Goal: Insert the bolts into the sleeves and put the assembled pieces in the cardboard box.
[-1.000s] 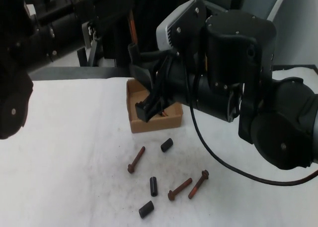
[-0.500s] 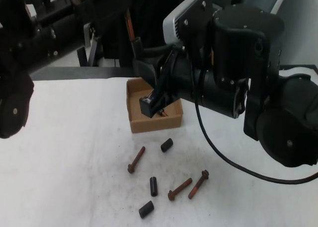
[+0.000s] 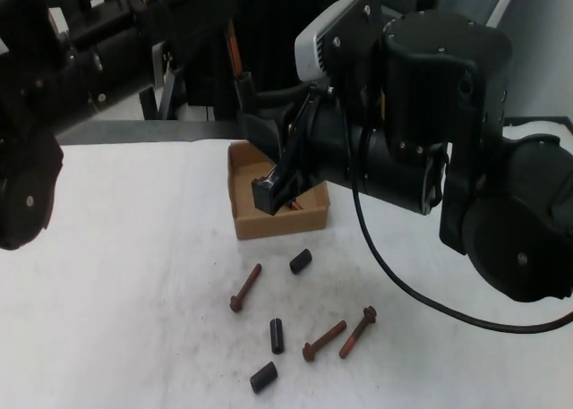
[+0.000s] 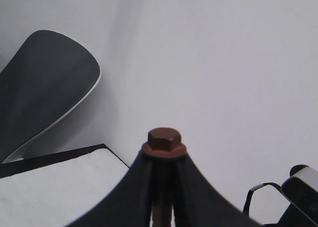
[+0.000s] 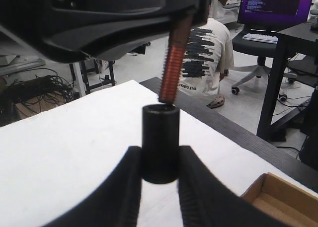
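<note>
My right gripper (image 5: pixel 160 157) is shut on a black sleeve (image 5: pixel 160 142), held upright above the bench. My left gripper (image 4: pixel 164 155) is shut on a rusty bolt (image 4: pixel 164 140) just under its hex head. The bolt's threaded end (image 5: pixel 175 63) points down from the left fingers (image 5: pixel 124 18) and touches the rim of the sleeve's opening. In the high view this bolt (image 3: pixel 235 53) is behind the cardboard box (image 3: pixel 246 223), which holds something orange (image 3: pixel 295 205). Three loose bolts (image 3: pixel 244 287) (image 3: pixel 323 340) (image 3: pixel 357 331) and three loose sleeves (image 3: pixel 300 261) (image 3: pixel 277 335) (image 3: pixel 263 376) lie on the white bench.
The right arm's bulky body (image 3: pixel 430 140) hangs over the bench's right half and the box's right side. The bench's far edge (image 3: pixel 134 133) runs behind the box. A corner of the box (image 5: pixel 278 197) lies below the held sleeve.
The right arm rose a little and shifted right between the first two frames, then stayed almost still. The loose parts on the bench have not moved.
</note>
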Available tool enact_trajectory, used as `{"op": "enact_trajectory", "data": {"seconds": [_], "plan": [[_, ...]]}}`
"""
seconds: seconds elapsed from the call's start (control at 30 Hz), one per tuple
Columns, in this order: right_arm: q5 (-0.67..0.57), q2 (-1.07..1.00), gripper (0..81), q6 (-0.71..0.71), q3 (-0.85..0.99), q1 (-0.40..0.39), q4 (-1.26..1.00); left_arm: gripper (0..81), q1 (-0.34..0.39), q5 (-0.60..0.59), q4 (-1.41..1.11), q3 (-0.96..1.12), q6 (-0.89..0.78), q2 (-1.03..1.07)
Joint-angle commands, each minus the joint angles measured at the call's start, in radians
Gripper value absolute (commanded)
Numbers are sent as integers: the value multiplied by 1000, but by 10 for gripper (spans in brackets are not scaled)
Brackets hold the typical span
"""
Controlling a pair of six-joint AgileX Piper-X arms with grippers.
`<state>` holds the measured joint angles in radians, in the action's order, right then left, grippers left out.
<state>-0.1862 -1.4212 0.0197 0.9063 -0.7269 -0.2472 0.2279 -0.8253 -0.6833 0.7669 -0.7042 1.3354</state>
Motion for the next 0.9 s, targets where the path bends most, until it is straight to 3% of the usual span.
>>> {"op": "enact_trajectory", "data": {"seconds": [0.0, 0.87], "plan": [[-11, 22, 8, -4, 8, 5, -28, 0, 0, 1, -49, 3, -30, 1], [-7, 25, 8, -1, 8, 32, -28, 0, 32, -32, 37, 3, 38, 1]]}}
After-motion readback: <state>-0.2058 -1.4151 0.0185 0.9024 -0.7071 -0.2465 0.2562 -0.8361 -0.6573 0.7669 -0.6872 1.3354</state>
